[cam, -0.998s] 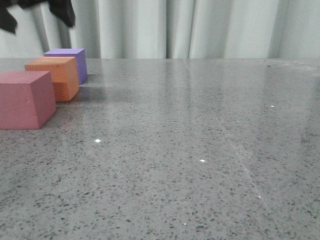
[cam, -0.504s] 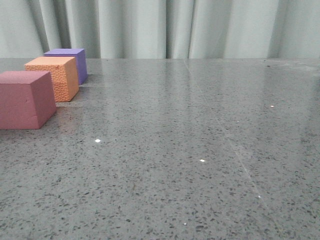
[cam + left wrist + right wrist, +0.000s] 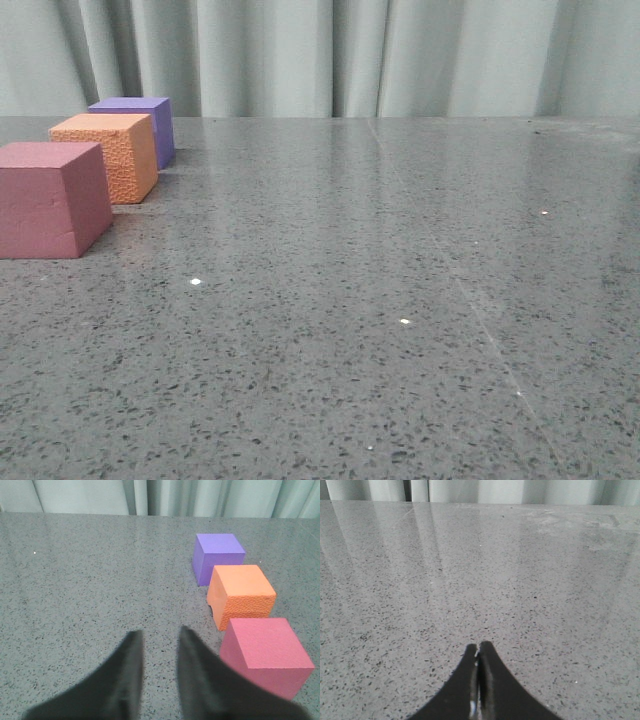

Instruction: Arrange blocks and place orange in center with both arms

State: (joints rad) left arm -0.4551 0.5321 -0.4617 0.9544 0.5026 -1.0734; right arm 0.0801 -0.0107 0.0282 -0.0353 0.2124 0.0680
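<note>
Black shapes of an arm that I saw at the far left a second ago are gone from my front view, and the three cubes have not moved: the orange cube (image 3: 105, 155) sits between the pink-red cube (image 3: 52, 198) nearest me and the purple cube (image 3: 135, 125) farthest, in a close row at the left of the grey speckled table (image 3: 380, 300) before a pale curtain (image 3: 350, 55). My left gripper (image 3: 159, 645) hangs just left of that row with its fingers parted by a narrow gap, holding nothing. My right gripper (image 3: 478, 652) has its fingers pressed together, empty, over bare table.
</note>
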